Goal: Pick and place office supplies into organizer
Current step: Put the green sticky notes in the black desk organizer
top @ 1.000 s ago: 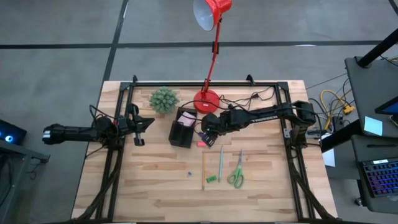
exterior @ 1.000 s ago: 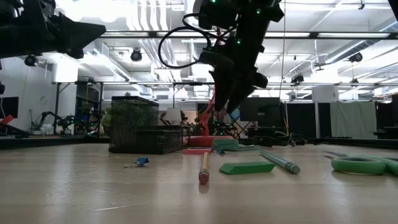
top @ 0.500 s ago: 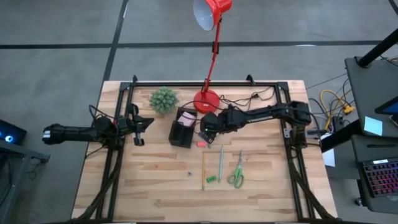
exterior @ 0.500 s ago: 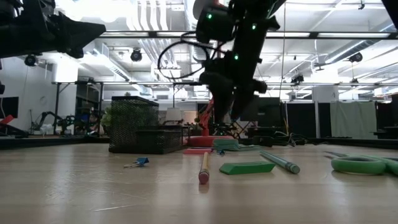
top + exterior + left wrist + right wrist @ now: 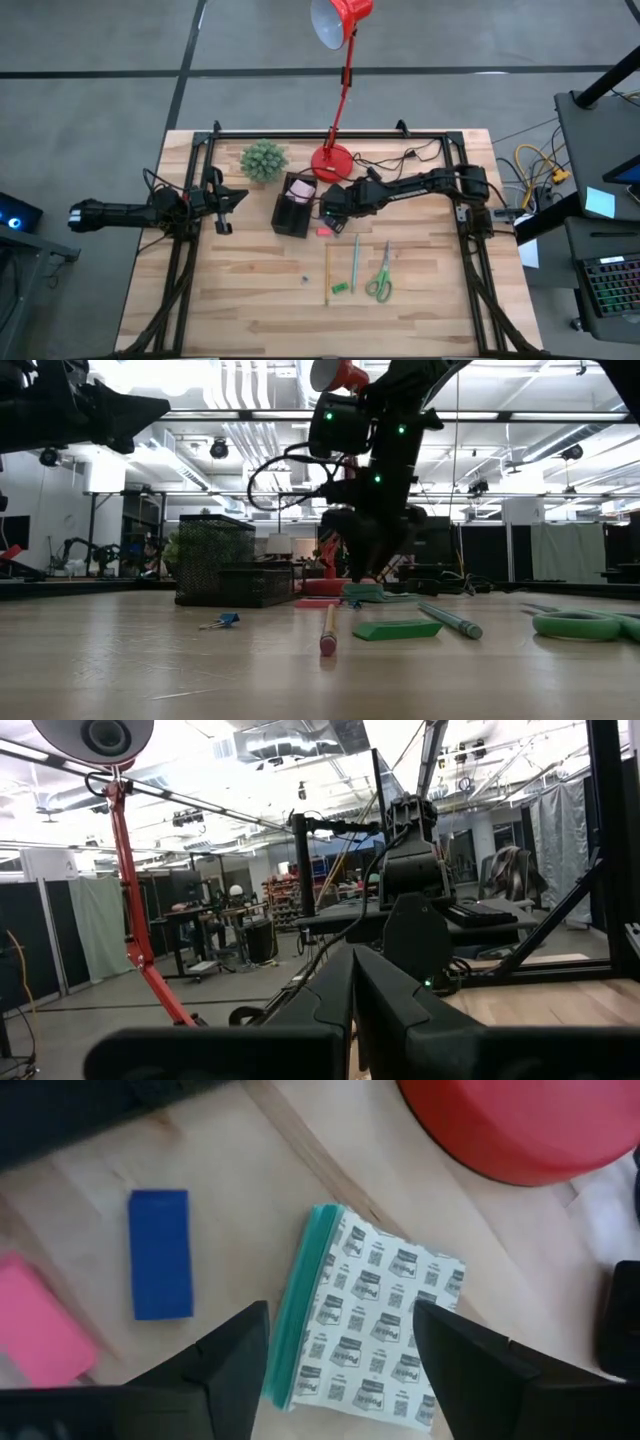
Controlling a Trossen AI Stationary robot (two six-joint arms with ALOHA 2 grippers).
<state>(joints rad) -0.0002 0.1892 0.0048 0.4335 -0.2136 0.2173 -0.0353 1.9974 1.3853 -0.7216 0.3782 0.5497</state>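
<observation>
Right end effector (image 5: pixel 340 1370) spread wide, empty — white dotted pad (image 5: pixel 375 1335) flat on worktop (image 5: pixel 250 1200) directly under it, long axis running between fingers. Left arm well apart.

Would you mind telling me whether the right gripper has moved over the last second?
Yes. In the high view the right gripper has shifted towards the organizer, and in the low view it has dropped closer to the table, open over the white patterned pad.
</observation>
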